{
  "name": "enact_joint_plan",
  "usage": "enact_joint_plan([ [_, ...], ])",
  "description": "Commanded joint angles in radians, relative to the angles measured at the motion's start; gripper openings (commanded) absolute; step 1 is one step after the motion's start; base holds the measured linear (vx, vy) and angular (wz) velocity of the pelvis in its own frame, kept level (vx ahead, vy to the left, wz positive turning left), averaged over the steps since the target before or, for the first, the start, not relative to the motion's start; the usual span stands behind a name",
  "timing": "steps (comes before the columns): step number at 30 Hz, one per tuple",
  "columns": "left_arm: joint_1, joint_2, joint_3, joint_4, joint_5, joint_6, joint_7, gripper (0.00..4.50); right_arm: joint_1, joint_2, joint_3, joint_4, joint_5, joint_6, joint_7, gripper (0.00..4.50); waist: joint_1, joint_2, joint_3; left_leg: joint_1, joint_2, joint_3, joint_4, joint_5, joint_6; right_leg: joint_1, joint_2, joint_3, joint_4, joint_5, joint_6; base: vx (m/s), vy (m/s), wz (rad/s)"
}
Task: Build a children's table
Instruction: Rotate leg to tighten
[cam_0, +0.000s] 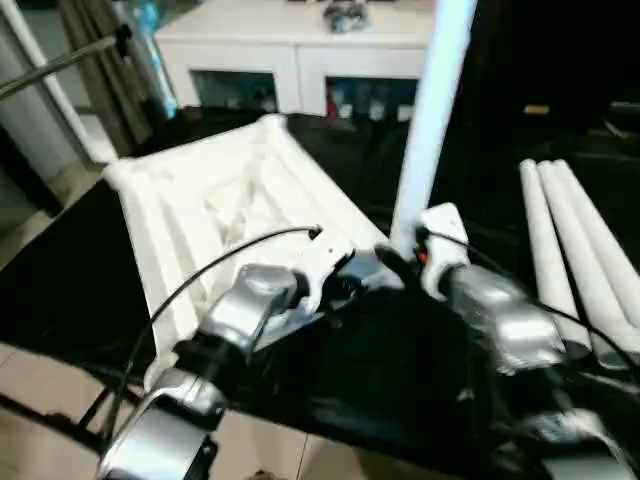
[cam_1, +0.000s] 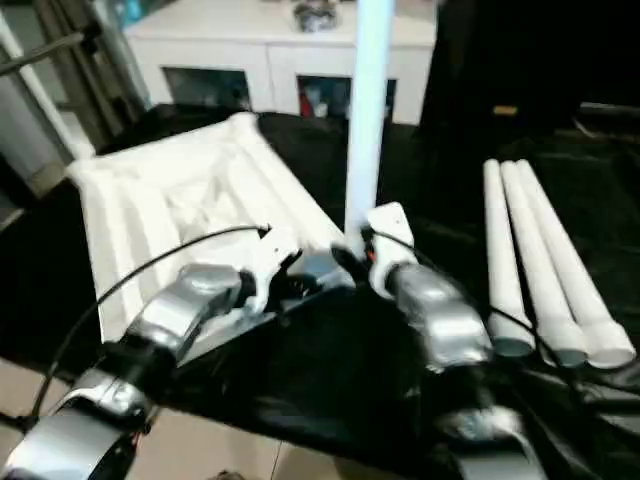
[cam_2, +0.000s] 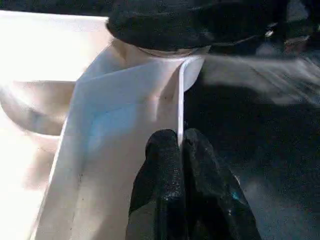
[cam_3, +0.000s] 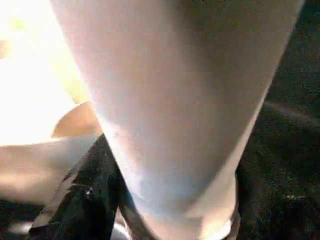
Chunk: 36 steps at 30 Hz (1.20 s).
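The white tabletop (cam_0: 220, 200) lies underside up on a black cloth, its ribs showing. One white leg (cam_0: 430, 120) stands upright in its near right corner socket. My right gripper (cam_0: 400, 262) wraps the base of this leg; in the right wrist view the leg (cam_3: 175, 100) rises between my fingers, with a black finger (cam_3: 85, 195) against its side. My left gripper (cam_2: 180, 137) is shut on the tabletop's thin rim (cam_2: 179, 95) just beside that corner. Three more legs (cam_1: 540, 270) lie side by side on the cloth to the right.
A white cabinet (cam_0: 290, 40) with glass doors stands behind the table. The black cloth (cam_0: 380, 370) hangs over the near edge, with tiled floor (cam_0: 40, 400) below at the left. A black cable (cam_0: 200, 275) loops over my left forearm.
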Motion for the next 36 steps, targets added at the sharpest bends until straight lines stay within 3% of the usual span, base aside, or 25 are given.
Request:
enact_joint_plan([
  [1, -0.030, -0.031, 0.005, -0.031, -0.011, -0.022, 0.003, 0.00, 0.027, 0.059, 0.050, 0.073, 0.013, 0.043, 0.027, 3.39, 0.000, -0.019, -0.062, 0.008, 0.047, -0.025, -0.068, -0.168, 0.050, 0.047, -0.088, 0.048, -0.090, -0.225, -0.191, 0.000, 0.000, 0.00],
  [5, -0.010, -0.010, -0.008, -0.056, -0.013, -0.044, -0.053, 0.00, 0.024, 0.050, 0.051, 0.061, 0.007, 0.030, 0.074, 3.74, -0.001, -0.017, -0.062, 0.008, 0.050, -0.026, -0.069, -0.166, 0.063, 0.048, -0.089, 0.047, -0.088, -0.206, -0.203, 0.000, 0.000, 0.00],
  [8, 0.019, 0.039, -0.029, -0.095, -0.025, -0.061, -0.135, 0.00, 0.036, -0.025, 0.114, -0.002, -0.011, -0.022, 0.203, 3.82, -0.003, -0.020, -0.062, 0.006, 0.053, -0.027, -0.069, -0.165, 0.068, 0.049, -0.088, 0.047, -0.084, -0.189, -0.205, 0.000, 0.000, 0.00],
  [13, 0.053, 0.098, -0.056, -0.148, -0.042, -0.077, -0.240, 0.00, 0.064, -0.120, 0.146, -0.097, 0.026, -0.052, 0.377, 3.82, 0.002, -0.019, -0.063, 0.007, 0.057, -0.024, -0.066, -0.146, 0.089, 0.048, -0.089, 0.048, -0.078, -0.143, -0.225, 0.000, 0.000, 0.00],
  [17, 0.087, 0.158, -0.074, -0.203, -0.064, -0.082, -0.352, 0.00, 0.098, -0.217, 0.157, -0.192, 0.070, -0.052, 0.550, 3.82, 0.015, -0.021, -0.065, 0.005, 0.061, -0.023, -0.064, -0.133, 0.105, 0.050, -0.090, 0.050, -0.072, -0.116, -0.230, 0.000, 0.000, 0.00],
  [21, 0.112, 0.218, -0.089, -0.240, -0.081, -0.072, -0.452, 0.00, 0.128, -0.303, 0.164, -0.254, 0.109, -0.035, 0.687, 3.82, 0.029, -0.021, -0.062, 0.009, 0.063, -0.022, -0.065, -0.144, 0.106, 0.043, -0.087, 0.050, -0.075, -0.152, -0.225, 0.000, 0.000, 0.00],
  [23, 0.116, 0.224, -0.088, -0.244, -0.079, -0.075, -0.459, 0.00, 0.132, -0.313, 0.165, -0.263, 0.118, -0.021, 0.705, 3.56, 0.031, -0.021, -0.060, 0.010, 0.064, -0.022, -0.067, -0.159, 0.098, 0.042, -0.088, 0.050, -0.078, -0.183, -0.222, 0.000, 0.000, 0.00],
  [26, 0.119, 0.230, -0.087, -0.248, -0.080, -0.072, -0.462, 0.00, 0.137, -0.324, 0.175, -0.274, 0.117, -0.014, 0.717, 3.56, 0.033, -0.022, -0.061, 0.013, 0.063, -0.022, -0.067, -0.161, 0.084, 0.040, -0.087, 0.051, -0.079, -0.202, -0.218, 0.000, 0.000, 0.00],
  [27, 0.120, 0.232, -0.087, -0.250, -0.081, -0.071, -0.463, 0.00, 0.139, -0.324, 0.179, -0.276, 0.116, -0.012, 0.718, 3.35, 0.034, -0.022, -0.062, 0.011, 0.063, -0.022, -0.067, -0.156, 0.082, 0.041, -0.088, 0.051, -0.078, -0.196, -0.217, 0.000, 0.000, 0.00],
  [36, 0.130, 0.240, -0.090, -0.263, -0.081, -0.061, -0.481, 0.00, 0.148, -0.314, 0.201, -0.290, 0.116, 0.006, 0.729, 2.78, 0.042, -0.023, -0.064, 0.010, 0.062, -0.022, -0.065, -0.131, 0.086, 0.041, -0.087, 0.050, -0.076, -0.180, -0.212, 0.000, 0.000, 0.00],
])
